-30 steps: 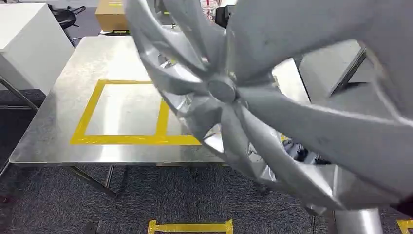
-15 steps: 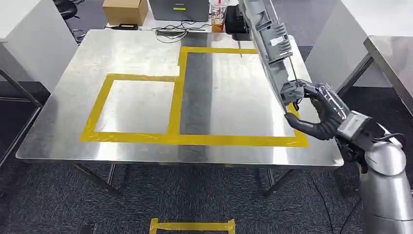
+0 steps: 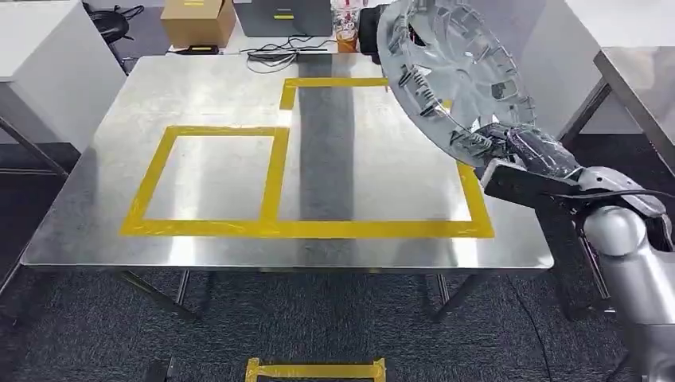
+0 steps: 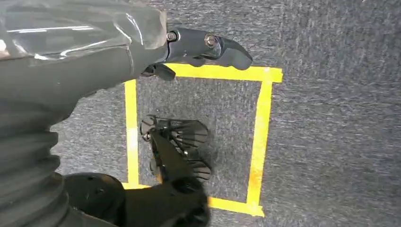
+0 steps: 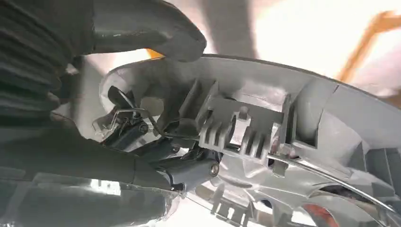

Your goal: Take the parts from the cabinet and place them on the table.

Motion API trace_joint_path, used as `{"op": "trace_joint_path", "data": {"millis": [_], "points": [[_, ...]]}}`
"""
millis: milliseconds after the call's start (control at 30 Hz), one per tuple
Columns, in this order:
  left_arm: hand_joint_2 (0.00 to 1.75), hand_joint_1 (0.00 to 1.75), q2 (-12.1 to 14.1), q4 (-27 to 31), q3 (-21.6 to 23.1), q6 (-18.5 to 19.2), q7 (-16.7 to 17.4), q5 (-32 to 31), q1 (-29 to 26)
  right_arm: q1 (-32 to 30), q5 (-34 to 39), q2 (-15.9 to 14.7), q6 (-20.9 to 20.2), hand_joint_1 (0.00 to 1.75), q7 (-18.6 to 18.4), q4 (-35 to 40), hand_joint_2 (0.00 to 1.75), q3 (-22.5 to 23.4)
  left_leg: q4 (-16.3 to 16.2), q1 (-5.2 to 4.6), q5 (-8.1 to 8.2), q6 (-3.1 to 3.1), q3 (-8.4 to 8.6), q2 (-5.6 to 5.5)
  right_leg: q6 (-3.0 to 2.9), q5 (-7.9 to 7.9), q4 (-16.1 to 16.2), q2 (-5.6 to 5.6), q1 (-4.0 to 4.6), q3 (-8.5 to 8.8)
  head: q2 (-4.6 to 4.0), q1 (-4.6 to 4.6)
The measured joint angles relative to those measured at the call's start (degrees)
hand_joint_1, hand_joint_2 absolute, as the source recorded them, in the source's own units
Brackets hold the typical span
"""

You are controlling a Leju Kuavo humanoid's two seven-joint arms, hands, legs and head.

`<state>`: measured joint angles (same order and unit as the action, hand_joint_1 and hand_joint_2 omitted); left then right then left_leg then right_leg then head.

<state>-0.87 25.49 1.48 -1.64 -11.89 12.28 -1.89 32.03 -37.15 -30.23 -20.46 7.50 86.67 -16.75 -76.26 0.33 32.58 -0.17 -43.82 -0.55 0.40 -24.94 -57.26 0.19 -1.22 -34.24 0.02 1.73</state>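
Observation:
A silver wheel cover (image 3: 450,76) is held tilted above the right side of the steel table (image 3: 199,95), its ribbed back facing me. My right hand (image 3: 517,155) grips its lower rim, thumb under and fingers over. In the right wrist view the wheel cover's rim with clips and wire ring (image 5: 246,132) lies between thumb and fingers (image 5: 146,28) of that hand. My left hand (image 4: 203,45) hangs beside my body over grey carpet, fingers curled with nothing in them.
Yellow tape (image 3: 275,171) marks two rectangles on the tabletop. A cardboard box (image 3: 197,20), a laptop, cables and a cup stand along the far edge. A white cabinet (image 3: 48,56) stands at left, another table (image 3: 637,79) at right. Yellow tape squares mark the carpet (image 4: 260,137).
The wheel cover, which filled the view close to the camera one second ago, has swung out over the table's right side and turned from edge-on to showing its back.

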Motion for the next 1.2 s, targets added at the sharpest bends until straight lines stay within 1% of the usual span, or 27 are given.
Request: {"op": "trace_joint_path", "data": {"millis": [33, 100, 133, 167, 300, 333, 367, 433, 467, 500, 533, 567, 633, 667, 700, 800, 833, 867, 900, 967, 1000, 1033, 1067, 1100, 1133, 1167, 1200], "points": [[1.75, 0.0, 0.0, -0.3, 0.0, 0.2, 0.0, 0.0, 0.2, 1.3, -1.7, -0.5, 0.1, 1.75, -0.2, -1.5, 1.75, -1.6, 1.4, 0.0, -1.5, 0.14, 0.38, 0.06, 0.01, -0.01, 0.0, 0.08, 0.06, 0.09, 0.0, 0.02], [1.75, 0.0, -0.1, -0.9, 0.1, 0.3, 0.0, -0.1, 1.0, 4.2, -3.9, -1.1, 0.5, 1.75, -0.3, -4.6, 1.75, -4.9, 10.9, -0.17, -6.92, 0.93, 4.7, 0.11, 0.03, -0.07, 0.0, 0.19, 0.26, 0.37, 0.0, 0.02], [1.75, 0.0, 0.0, -1.1, 0.2, 0.4, 0.0, -0.1, 1.3, 5.6, -4.6, -1.2, 0.8, 1.75, -0.3, -5.8, 1.75, -6.2, 16.2, -0.43, -9.32, 1.7, 7.25, 0.1, 0.02, -0.09, 0.1, 0.19, 0.27, 0.42, 0.0, 0.0], [1.75, 0.0, 0.2, -1.5, 0.2, 0.4, 0.0, 0.0, 1.7, 7.1, -5.0, -1.2, 1.3, 1.75, -0.3, -7.5, 1.75, -7.8, 17.8, -0.74, -8.47, 2.19, 8.18, 0.2, 0.08, -0.08, 0.1, 0.23, 0.47, 0.29, 0.0, -0.15], [1.75, 0.0, 0.1, -2.4, 0.6, 0.7, -0.1, 0.7, 2.1, 12.6, -6.7, -0.9, 2.8, 1.75, -0.2, -13.4, 1.75, -14.8, 19.1, -1.05, -8.69, 2.59, 8.68, 0.22, 0.78, 0.32, 0.5, 0.28, 0.44, 0.03, 0.0, 0.0], [1.75, 0.0, 0.1, -2.5, 0.7, 0.8, -0.1, 1.0, 2.2, 13.8, -7.1, -0.7, 2.8, 1.75, 0.0, -14.8, 1.75, -16.3, 20.4, -0.2, -9.34, 2.7, 9.51, 0.33, 0.87, -0.24, 0.0, 0.14, 0.4, -0.48, 0.0, -0.09], [1.75, 0.0, 0.0, -2.7, 1.1, 1.0, -0.2, 1.4, 2.5, 15.3, -7.5, -0.3, 3.0, 1.75, 0.3, -16.8, 1.75, -17.9, 21.0, -0.37, -9.63, 3.11, 9.79, 0.23, 0.78, -1.15, -1.8, 0.13, 0.61, -1.31, 0.0, -0.22], [1.75, 0.0, 0.0, -3.2, 1.3, 1.1, -0.3, 1.7, 2.9, 18.2, -8.1, 1.0, 3.5, 1.75, 0.5, -20.7, 1.75, -21.3, 21.0, -0.4, -9.74, 3.22, 9.67, 0.23, 0.33, -4.52, -10.9, 0.13, 0.45, -5.85, 0.0, -0.31], [1.75, 0.0, -0.1, -3.4, 1.5, 1.2, -0.3, 1.9, 2.9, 19.0, -8.2, 1.8, 4.0, 1.75, 0.9, -22.6, 1.75, -22.9, 21.0, -0.41, -9.7, 3.21, 9.68, 0.23, 0.43, -5.71, -15.2, 0.13, 0.36, -8.05, 0.0, -0.31], [1.75, 0.0, 0.0, -3.7, 1.7, 1.3, -0.4, 2.2, 2.9, 19.8, -8.3, 2.7, 4.5, 1.75, 1.5, -24.7, 1.75, -24.4, 20.9, -0.36, -9.67, 3.19, 9.69, 0.24, 0.78, -5.96, -17.7, 0.11, 0.24, -9.55, 0.0, -0.33], [1.75, 0.0, 0.0, -3.9, 2.1, 1.4, -0.4, 2.3, 2.9, 20.5, -8.3, 3.5, 4.8, 1.75, 2.0, -26.4, 1.75, -25.6, 20.8, -0.26, -9.56, 3.04, 9.74, 0.23, 1.36, -5.16, -17.1, 0.09, -0.01, -9.51, 0.0, -0.31], [1.75, 0.0, -0.1, -4.0, 2.3, 1.5, -0.4, 2.5, 3.0, 21.0, -8.4, 4.2, 4.9, 1.75, 2.3, -27.7, 1.75, -26.7, 20.6, -0.09, -9.43, 2.85, 9.74, 0.19, 2.09, -3.53, -14.0, 0.06, -0.26, -8.17, 0.0, -0.33], [1.75, 0.0, -0.1, -4.2, 2.9, 1.6, -0.5, 2.6, 3.3, 21.7, -8.3, 5.4, 5.2, 1.75, 3.0, -29.8, 1.75, -28.3, 19.5, 0.27, -8.77, 2.01, 9.59, -0.12, 3.59, 0.88, -3.1, -0.24, -0.9, -2.98, 0.0, -0.35], [1.75, 0.0, 0.1, -4.3, 2.9, 1.6, -0.6, 2.7, 3.3, 22.1, -8.1, 6.2, 5.7, 1.75, 3.5, -31.2, 1.75, -29.0, 18.8, 0.09, -8.35, 1.45, 9.08, -0.23, 3.42, 0.58, -0.8, -0.44, -1.02, -1.9, 0.0, -0.52], [1.75, 0.0, 0.1, -4.3, 3.1, 1.5, -0.8, 2.8, 3.5, 22.5, -7.9, 7.0, 6.1, 1.75, 3.9, -32.2, 1.75, -29.7, 18.3, -0.13, -8.17, 1.16, 8.62, -0.29, 2.42, 0.79, -0.8, 0.2, -0.71, -1.76, 0.02, -0.35], [1.75, 0.0, 0.2, -4.6, 4.0, 1.2, -1.0, 3.3, 3.4, 22.9, -7.6, 8.8, 7.5, 1.75, 4.6, -34.6, 1.75, -31.4, 18.5, 0.18, -8.27, 0.73, 8.59, -0.27, 1.29, 0.81, -1.0, 0.24, -0.39, -1.93, 0.0, -0.35], [1.75, 0.0, 0.3, -4.7, 4.3, 1.0, -1.0, 3.3, 3.5, 23.1, -7.5, 9.6, 7.5, 1.75, 5.0, -35.0, 1.75, -32.0, 18.1, 0.39, -7.82, 0.34, 8.26, -0.16, 0.92, 0.84, -0.9, 0.28, -0.83, -1.7, 0.0, -0.39], [1.75, 0.0, 0.3, -4.7, 4.5, 1.0, -1.1, 3.3, 3.5, 23.2, -7.2, 10.0, 7.6, 1.75, 5.4, -35.5, 1.75, -32.4, 16.7, 0.42, -6.75, 0.06, 7.78, -0.03, 0.67, 0.78, -0.9, 0.28, -0.78, -1.55, 0.0, -0.29], [1.75, 0.0, 0.3, -4.7, 4.9, 0.9, -1.1, 3.4, 3.6, 23.3, -6.9, 10.7, 7.7, 1.75, 5.7, -36.0, 1.75, -32.7, 13.1, 0.44, -4.83, -0.22, 6.14, 0.11, 0.37, 0.73, -0.9, 0.29, -0.74, -1.51, 0.0, -0.22], [1.75, 0.0, 0.4, -4.7, 5.3, 0.8, -1.1, 3.8, 3.6, 23.2, -6.5, 11.9, 8.0, 1.75, 6.3, -37.1, 1.75, -33.5, 3.4, 0.44, -0.88, -0.5, 1.36, 0.21, 0.29, 0.68, -0.9, 0.38, -0.55, -1.52, 0.0, -0.22], [1.75, 0.0, 0.4, -4.8, 5.4, 0.8, -1.2, 4.0, 3.6, 23.1, -6.3, 12.6, 8.1, 1.75, 6.6, -37.6, 1.75, -33.9, 0.0, 0.44, -0.26, -0.47, -0.58, 0.21, 0.24, 0.64, -0.9, 0.43, -0.41, -1.51, 0.0, -0.22], [1.75, 0.0, 0.4, -4.8, 5.5, 0.7, -1.2, 4.3, 3.6, 23.1, -6.1, 13.1, 8.2, 1.75, 6.8, -38.0, 1.75, -34.4, 0.0, 0.43, -0.99, -0.33, -0.93, 0.21, 0.22, 0.62, -0.9, 0.5, -0.29, -1.47, 0.0, -0.22], [1.75, 0.0, 0.5, -4.8, 5.7, 0.6, -1.3, 4.6, 3.6, 23.1, -5.7, 13.5, 8.2, 1.75, 7.1, -38.4, 1.75, -34.7, 2.7, 0.41, -2.97, -0.07, 0.07, 0.21, 0.21, 0.6, -0.9, 0.58, -0.15, -1.4, 0.0, -0.22], [1.75, 0.0, 0.5, -4.8, 6.0, 0.5, -1.4, 4.9, 3.6, 23.2, -5.4, 13.9, 8.3, 1.75, 7.4, -38.7, 1.75, -35.0, 7.3, 0.34, -5.53, 0.34, 2.13, 0.21, 0.16, 0.56, -0.9, 0.64, 0.03, -1.3, 0.0, -0.2], [1.75, 0.0, 0.7, -4.8, 6.2, 0.4, -1.4, 5.2, 3.6, 23.2, -5.0, 14.3, 8.4, 0.0, 7.6, -38.9, 0.0, -35.2, 12.7, 0.2, -8.14, 0.9, 4.78, 0.2, 0.12, 0.51, -0.9, 0.68, 0.12, -1.18, 0.0, -0.22], [1.75, 0.0, 0.8, -4.8, 6.5, 0.4, -1.4, 5.5, 3.7, 23.2, -4.6, 14.6, 8.6, 0.0, 7.8, -39.2, 0.0, -35.5, 17.3, -0.12, -9.15, 1.51, 6.82, 0.14, 0.12, 0.49, -0.9, 0.68, 0.06, -1.14, 0.0, -0.22], [1.75, 0.0, 1.0, -4.8, 6.9, 0.4, -1.4, 5.7, 3.7, 23.3, -4.1, 14.7, 9.0, 0.0, 8.3, -39.5, 0.0, -35.9, 17.7, -0.33, -8.58, 1.51, 7.68, 0.29, 0.17, 0.51, -0.8, 0.7, 0.63, -1.51, 0.0, -0.33]]}}
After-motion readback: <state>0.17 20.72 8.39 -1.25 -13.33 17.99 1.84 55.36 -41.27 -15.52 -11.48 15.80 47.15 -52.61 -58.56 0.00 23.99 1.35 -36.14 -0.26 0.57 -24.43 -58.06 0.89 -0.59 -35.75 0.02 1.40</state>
